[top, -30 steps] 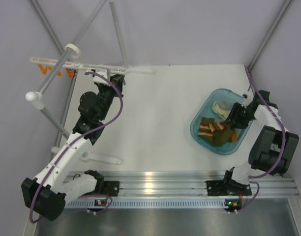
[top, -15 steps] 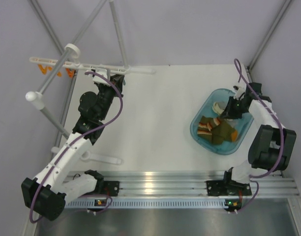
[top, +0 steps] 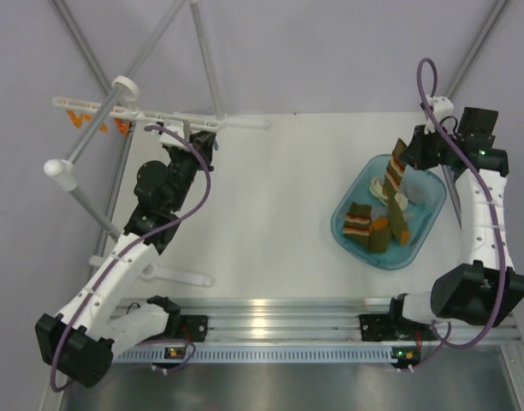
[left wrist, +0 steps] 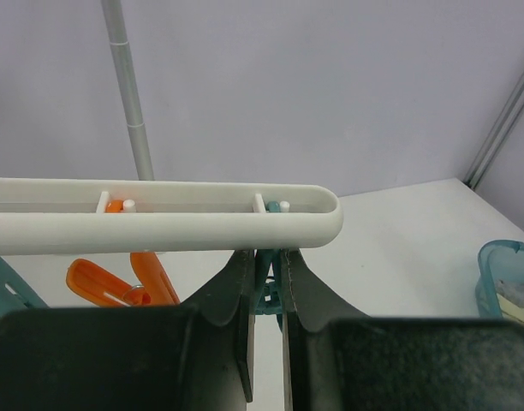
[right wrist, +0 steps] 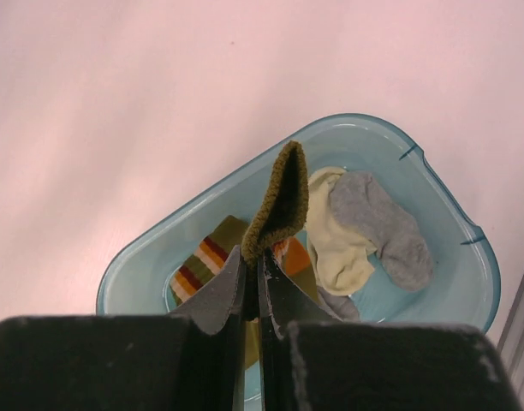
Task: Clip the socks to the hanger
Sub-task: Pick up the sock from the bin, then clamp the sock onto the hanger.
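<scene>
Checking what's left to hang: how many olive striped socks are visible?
2: one olive sock pinched in the right fingers over the teal plastic tub, one lying inside; others may hide.

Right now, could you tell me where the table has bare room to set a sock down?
The broad white middle of the table, between the left arm and the teal bin, is bare. Crowded: the bin, with the right gripper holding a sock above it, and the far-left corner under the hanger.

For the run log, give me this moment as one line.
left end effector: shut on teal clip under hanger | right end effector: shut on olive sock, held above basin | striped sock in basin
</scene>
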Available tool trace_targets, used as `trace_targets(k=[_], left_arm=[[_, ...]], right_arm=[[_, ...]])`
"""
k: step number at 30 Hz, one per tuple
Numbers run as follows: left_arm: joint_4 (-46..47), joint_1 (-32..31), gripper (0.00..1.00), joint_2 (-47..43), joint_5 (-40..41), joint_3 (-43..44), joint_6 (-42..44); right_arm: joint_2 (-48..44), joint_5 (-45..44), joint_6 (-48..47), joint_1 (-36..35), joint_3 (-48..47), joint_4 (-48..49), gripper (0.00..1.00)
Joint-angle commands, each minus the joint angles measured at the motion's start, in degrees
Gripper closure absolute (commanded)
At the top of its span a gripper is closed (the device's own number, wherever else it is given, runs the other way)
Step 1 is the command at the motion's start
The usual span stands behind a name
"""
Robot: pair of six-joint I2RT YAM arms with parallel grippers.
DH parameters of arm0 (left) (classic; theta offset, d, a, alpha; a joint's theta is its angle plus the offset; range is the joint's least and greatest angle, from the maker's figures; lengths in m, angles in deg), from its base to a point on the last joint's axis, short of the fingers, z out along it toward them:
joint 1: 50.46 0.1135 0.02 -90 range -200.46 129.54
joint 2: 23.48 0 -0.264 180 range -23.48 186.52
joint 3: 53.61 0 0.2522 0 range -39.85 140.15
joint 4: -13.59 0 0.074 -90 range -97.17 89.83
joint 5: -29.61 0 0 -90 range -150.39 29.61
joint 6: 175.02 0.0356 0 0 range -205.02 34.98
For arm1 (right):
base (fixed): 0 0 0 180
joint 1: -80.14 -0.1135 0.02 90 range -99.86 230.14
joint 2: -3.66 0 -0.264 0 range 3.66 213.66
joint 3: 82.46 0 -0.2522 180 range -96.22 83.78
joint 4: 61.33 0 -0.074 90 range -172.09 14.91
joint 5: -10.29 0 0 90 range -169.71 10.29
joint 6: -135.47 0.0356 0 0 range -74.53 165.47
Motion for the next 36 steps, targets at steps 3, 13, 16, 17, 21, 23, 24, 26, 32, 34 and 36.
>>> trace_targets(k=[3, 13, 16, 17, 21, 23, 24, 26, 32, 34, 36], left_arm=[[0.5, 0.1, 1.0, -1.8, -1.0, 2.2, -1.4], [-1.1, 0.1, 1.0, -2.1, -1.7, 3.3, -2.8], [-1.9, 0.1, 1.0, -2.1, -2.1, 3.5, -3.1], [-1.9, 0.1, 1.0, -2.1, -2.1, 3.5, -3.1], [-1.9, 0.1, 1.0, -2.1, -2.2, 3.7, -3.3], [-1.9, 0.1, 1.0, -2.1, -2.3, 4.0, -3.6], [-1.9, 0.1, 1.0, -2.1, -2.5, 4.2, -3.6], [-1.9, 0.1, 1.0, -1.9, -2.8, 4.4, -4.0], [-3.3, 0.1, 1.0, -1.4, -7.5, 5.3, -4.5], [-3.6, 0.2, 1.0, -1.5, -8.7, 5.6, -5.0], [-4.1, 0.2, 1.0, -1.4, -9.0, 6.0, -5.5]], right_arm=[[-3.2, 5.6, -4.6, -0.4, -6.4, 0.1, 1.0], [-0.1, 21.1, -4.8, -7.0, -19.8, 11.2, 1.0], [1.3, 17.5, -7.5, -12.5, -18.7, 13.8, 1.0], [1.6, 16.1, -8.0, -15.5, -18.1, 14.6, 1.0], [2.5, 8.5, -5.0, -24.0, -12.7, 25.5, 1.0], [3.5, 7.3, -3.5, -28.8, -10.4, 27.9, 1.0], [3.8, 7.3, -3.9, -30.2, -9.8, 28.6, 1.0], [5.0, 7.3, -6.6, -34.4, -8.4, 29.9, 1.0], [8.9, 9.8, -12.8, -39.8, -6.6, 33.3, 1.0], [10.2, 9.3, -15.9, -42.2, -6.6, 34.6, 1.0], [11.2, 8.8, -17.7, -43.9, -6.6, 35.3, 1.0]])
